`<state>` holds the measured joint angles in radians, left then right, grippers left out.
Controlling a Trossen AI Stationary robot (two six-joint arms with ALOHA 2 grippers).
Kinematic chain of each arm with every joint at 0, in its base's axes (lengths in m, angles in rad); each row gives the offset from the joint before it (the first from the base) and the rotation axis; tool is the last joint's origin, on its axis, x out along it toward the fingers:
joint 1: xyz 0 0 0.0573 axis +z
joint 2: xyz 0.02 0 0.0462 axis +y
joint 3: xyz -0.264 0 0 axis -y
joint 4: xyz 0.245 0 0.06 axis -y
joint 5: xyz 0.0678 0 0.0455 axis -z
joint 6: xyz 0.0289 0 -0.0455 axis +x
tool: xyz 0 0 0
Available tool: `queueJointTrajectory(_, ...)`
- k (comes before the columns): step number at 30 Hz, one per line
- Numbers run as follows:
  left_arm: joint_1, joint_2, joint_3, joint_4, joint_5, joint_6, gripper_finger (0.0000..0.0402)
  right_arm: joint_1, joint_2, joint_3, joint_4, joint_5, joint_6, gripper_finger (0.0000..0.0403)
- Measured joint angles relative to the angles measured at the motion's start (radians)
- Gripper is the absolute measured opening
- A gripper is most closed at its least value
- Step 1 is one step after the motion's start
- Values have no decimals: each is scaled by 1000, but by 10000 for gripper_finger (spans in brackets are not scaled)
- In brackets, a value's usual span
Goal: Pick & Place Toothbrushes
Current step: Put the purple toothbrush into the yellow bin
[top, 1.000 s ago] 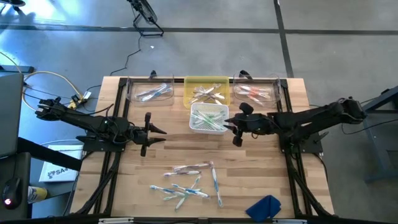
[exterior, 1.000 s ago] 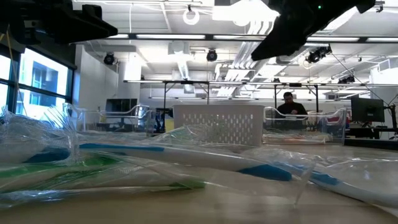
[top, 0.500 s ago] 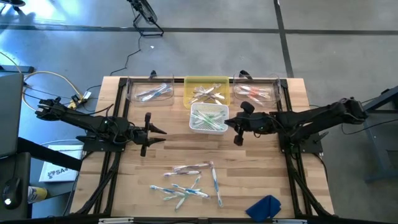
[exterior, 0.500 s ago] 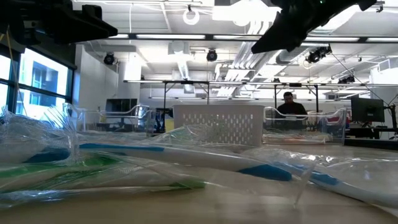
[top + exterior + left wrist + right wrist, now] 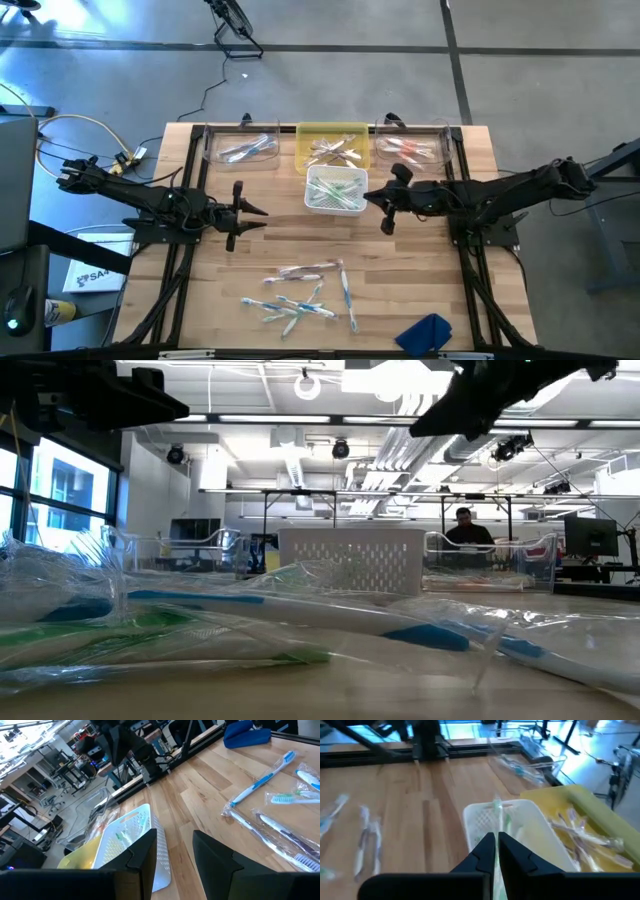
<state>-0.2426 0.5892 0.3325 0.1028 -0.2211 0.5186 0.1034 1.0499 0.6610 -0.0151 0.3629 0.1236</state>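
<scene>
Several wrapped toothbrushes (image 5: 300,290) lie loose on the wooden table near its front edge; they also show in the left wrist view (image 5: 265,775) and fill the foreground of the low view (image 5: 200,630). More lie in a white basket (image 5: 335,190) at mid-table, with a green-and-white one (image 5: 497,812) just beyond my right gripper. My right gripper (image 5: 368,197) (image 5: 496,837) hangs shut and empty at the basket's right side, above the table. To the left of the basket my left gripper (image 5: 262,218) (image 5: 175,837) stands open and holds nothing.
A yellow bin (image 5: 333,145) holding toothbrushes stands behind the white basket, between two clear trays (image 5: 240,148) (image 5: 412,150). A blue cloth (image 5: 425,332) lies at the front right corner. Bare wood stretches between the basket and the loose toothbrushes. A person sits far off in the room (image 5: 465,525).
My right gripper has risen a little beside the white basket.
</scene>
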Motion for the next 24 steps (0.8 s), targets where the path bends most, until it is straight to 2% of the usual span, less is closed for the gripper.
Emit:
queueJointTrajectory(7, 0, 0, 0, 0, 0, 0, 122, 28, -156, -185, 308, -68, -50, 15)
queueJointTrajectory(14, 0, 0, 0, -8, 1, 0, 122, 28, -306, -383, 643, -229, -93, 15)
queueJointTrajectory(19, 0, 0, 0, -21, 1, 0, 122, 28, -331, -508, 862, -339, -69, 15)
queueJointTrajectory(24, 0, 1, 0, -19, 2, -34, 122, 28, -331, -565, 935, -347, -32, 15)
